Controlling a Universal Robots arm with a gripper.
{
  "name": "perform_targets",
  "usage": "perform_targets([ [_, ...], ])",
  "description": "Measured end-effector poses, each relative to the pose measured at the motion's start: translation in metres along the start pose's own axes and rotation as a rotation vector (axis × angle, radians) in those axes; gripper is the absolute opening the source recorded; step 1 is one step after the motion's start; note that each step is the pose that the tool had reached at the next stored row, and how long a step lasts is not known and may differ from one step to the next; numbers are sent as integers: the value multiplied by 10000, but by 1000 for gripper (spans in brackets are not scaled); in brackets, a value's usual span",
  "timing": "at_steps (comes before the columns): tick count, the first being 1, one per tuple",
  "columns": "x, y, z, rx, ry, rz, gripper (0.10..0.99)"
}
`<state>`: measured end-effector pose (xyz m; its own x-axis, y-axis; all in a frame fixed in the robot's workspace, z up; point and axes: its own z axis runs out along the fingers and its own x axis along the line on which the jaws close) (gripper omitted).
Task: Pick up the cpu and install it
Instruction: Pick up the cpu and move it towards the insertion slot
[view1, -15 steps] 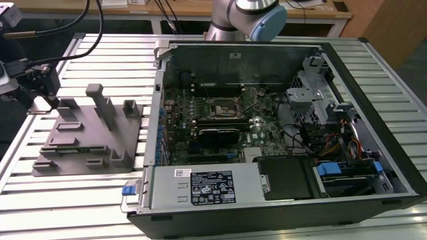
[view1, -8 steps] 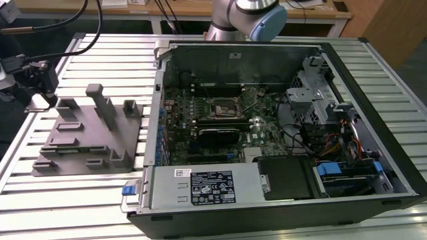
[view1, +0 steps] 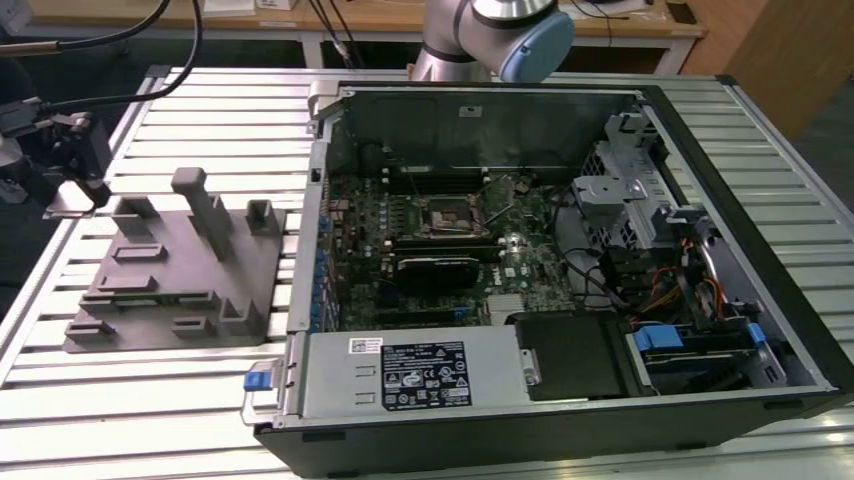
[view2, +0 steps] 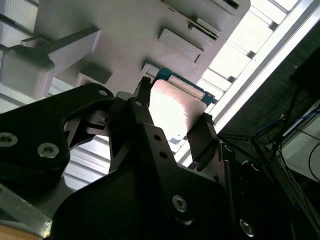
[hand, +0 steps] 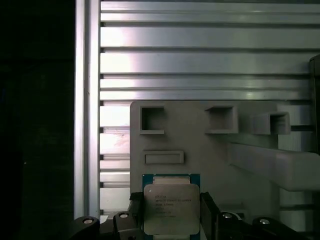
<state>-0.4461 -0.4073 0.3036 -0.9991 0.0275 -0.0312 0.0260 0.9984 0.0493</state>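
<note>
Gripper (hand: 171, 210), black, two-fingered: pinches the cpu (view2: 175, 107) by two opposite edges, one of the fingers (view2: 202, 137) pressed to each side. Leaves the pale metal top bare and facing the wrist cameras, a hold judged to spare lid and underside alike and to keep the cpu square to the hand. Teal board edge visible around the lid in both wrist views. Hangs well above the table at the corner of the grey fixture (view1: 167, 280) toward the exterior view's left and farther from that camera. Not resting in a pocket of the grey fixture but held clear of it. Grey fixture: moulded plate of slots, pockets and upright posts, likely shaped to keep each part at a known place for pickup. Lies on the slatted aluminium table (view1: 134, 410), just beside the open computer case (view1: 534, 445). Computer case: laid on its side, panel off, presumably to turn the motherboard (view1: 534, 265) upward for reach from above. Black square socket (view1: 447, 212) near the middle of the motherboard, well apart from the cpu. Pick judged in hand; install not yet done.
</note>
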Motion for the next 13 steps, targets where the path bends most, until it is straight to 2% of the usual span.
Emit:
perform_targets([
  [13, -5, 8, -159, 0, 0, 0, 541],
])
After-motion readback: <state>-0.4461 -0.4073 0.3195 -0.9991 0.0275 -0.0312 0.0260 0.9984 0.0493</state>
